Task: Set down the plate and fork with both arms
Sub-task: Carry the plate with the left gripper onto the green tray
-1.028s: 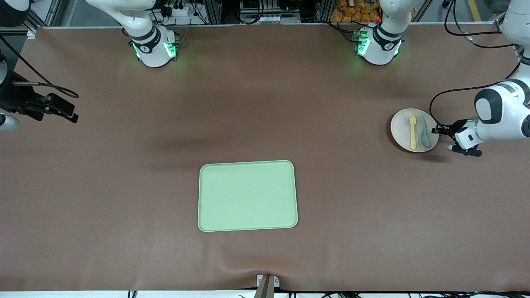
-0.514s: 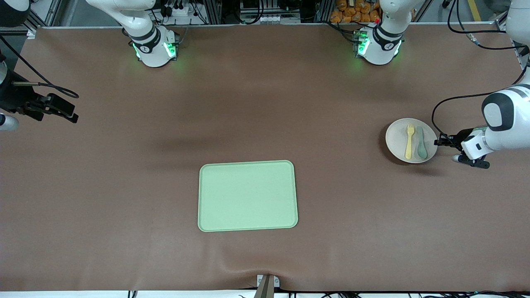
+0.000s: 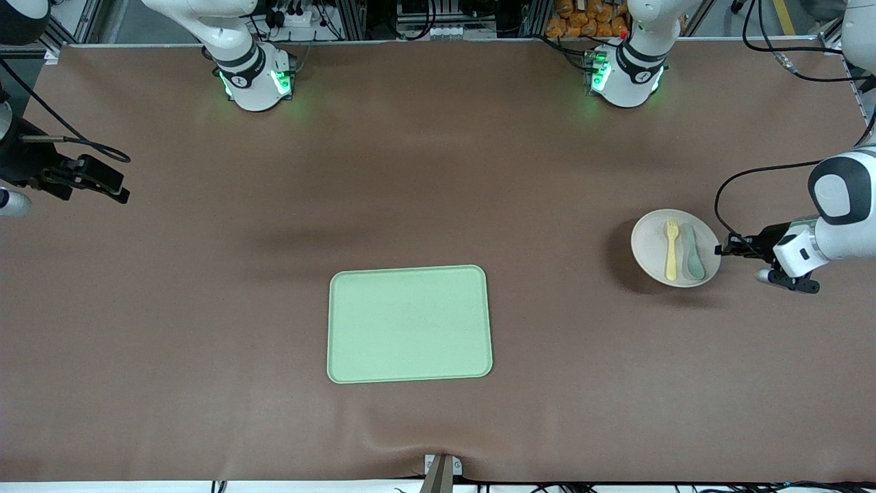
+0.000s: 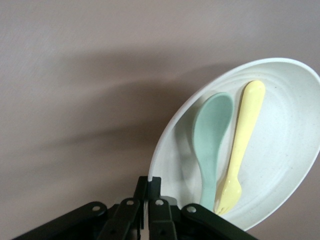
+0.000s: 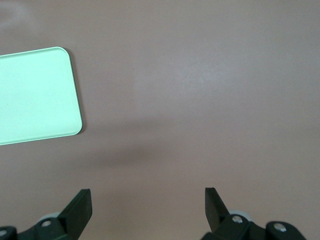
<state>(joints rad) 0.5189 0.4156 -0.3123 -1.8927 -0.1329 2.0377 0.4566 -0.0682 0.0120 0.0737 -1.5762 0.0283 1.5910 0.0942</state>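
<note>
The off-white plate [image 3: 649,241] hangs tilted a little above the table at the left arm's end, its shadow cast on the cloth beside it. The pale-yellow fork [image 3: 671,250] and a grey-green spoon [image 3: 692,252] lie side by side on it. My left gripper [image 3: 723,250] is shut on the plate's rim. The left wrist view shows that gripper [image 4: 154,184] pinching the rim, with the plate [image 4: 292,145], fork [image 4: 245,135] and spoon [image 4: 212,130]. My right gripper [image 3: 116,192] waits open and empty over the right arm's end of the table, as the right wrist view [image 5: 147,200] shows.
The rectangular light-green tray [image 3: 409,323] lies flat in the middle of the table, nearer to the front camera than the plate. Its corner shows in the right wrist view [image 5: 35,95]. A black cable [image 3: 725,192] loops from the left wrist above the plate.
My left gripper has carried the plate, with fork and spoon on it, toward the front camera and slightly toward the tray. The shadow has spread out. The right arm has not moved.
</note>
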